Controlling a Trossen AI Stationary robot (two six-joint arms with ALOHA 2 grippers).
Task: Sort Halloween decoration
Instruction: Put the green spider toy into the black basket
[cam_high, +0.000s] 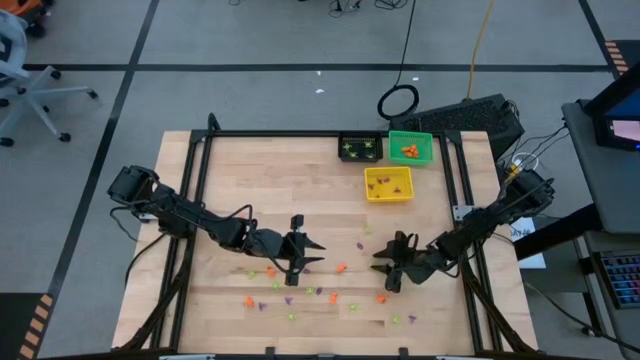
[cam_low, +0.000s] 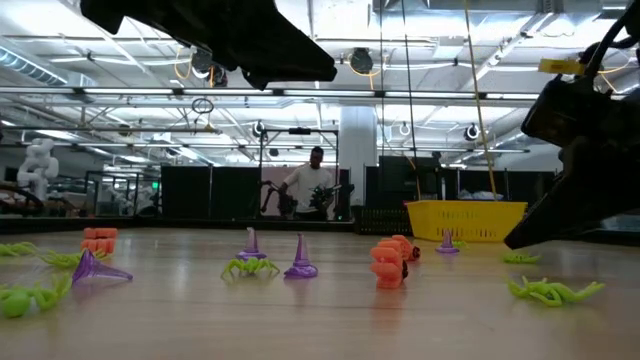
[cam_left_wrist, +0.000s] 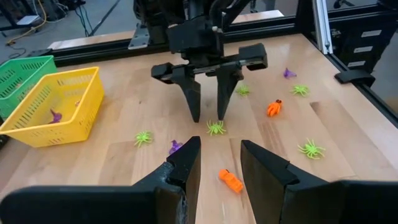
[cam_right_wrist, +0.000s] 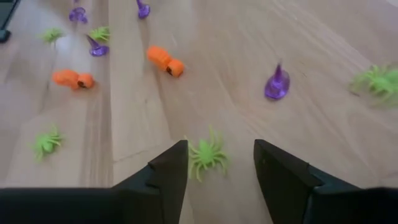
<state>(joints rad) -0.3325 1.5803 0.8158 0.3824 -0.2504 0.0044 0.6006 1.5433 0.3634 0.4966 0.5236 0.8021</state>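
Note:
Small orange, purple and light-green Halloween trinkets lie scattered over the near half of the wooden table (cam_high: 230, 180). My right gripper (cam_right_wrist: 221, 152) is open and low over the table. A green spider (cam_right_wrist: 207, 155) lies flat on the wood between its fingertips, with a gap showing on each side. The left wrist view shows the same spider (cam_left_wrist: 216, 127) beneath the downward-slanting right gripper (cam_left_wrist: 208, 118). My left gripper (cam_left_wrist: 221, 152) hangs open above the table, left of centre (cam_high: 316, 254), holding nothing. An orange trinket (cam_left_wrist: 230, 180) lies on the wood below its gap.
At the far right of the table stand a black bin (cam_high: 360, 148), a green bin (cam_high: 410, 148) and a yellow bin (cam_high: 388, 183) with a purple piece inside. Black frame rails (cam_high: 195, 200) run along the table's sides. A person (cam_low: 312, 185) stands far behind the table.

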